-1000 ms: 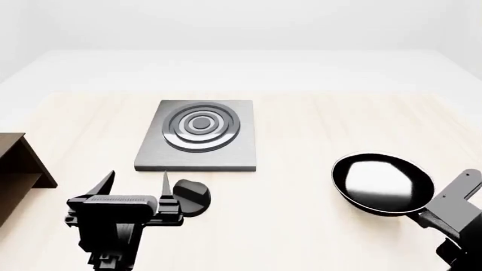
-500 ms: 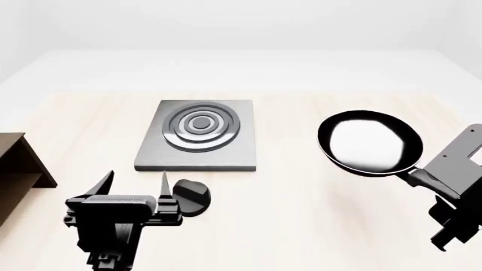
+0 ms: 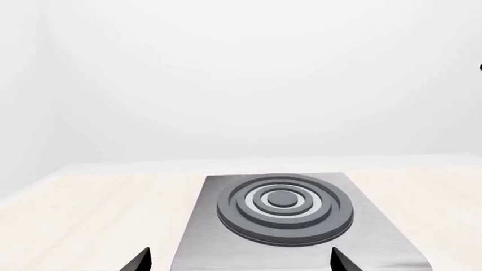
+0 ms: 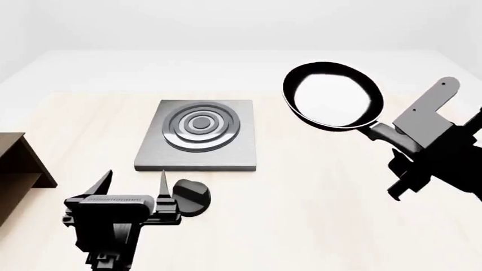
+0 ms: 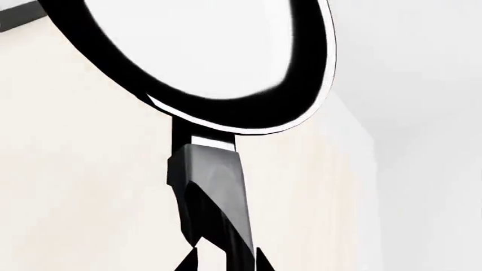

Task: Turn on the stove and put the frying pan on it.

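The frying pan [image 4: 332,96], black with a pale glossy inside, hangs in the air to the right of the stove [image 4: 198,134]. My right gripper [image 4: 388,137] is shut on its handle [image 5: 214,192], the two fingertips pressed to either side of it. The stove is a grey square plate with dark ring burner [image 3: 285,206]. Its round black knob [image 4: 191,197] lies on the table just in front of the plate. My left gripper [image 4: 135,182] stands open right beside the knob, fingertips [image 3: 139,261] wide apart and facing the stove's near edge.
A brown wooden shelf [image 4: 19,169] stands at the table's left edge. The pale wooden table [image 4: 301,192] stretches right of the stove below the raised pan. White walls lie behind.
My right arm has lifted the frying pan off the table and carried it up and leftward, toward the stove. The left gripper has stayed put by the knob.
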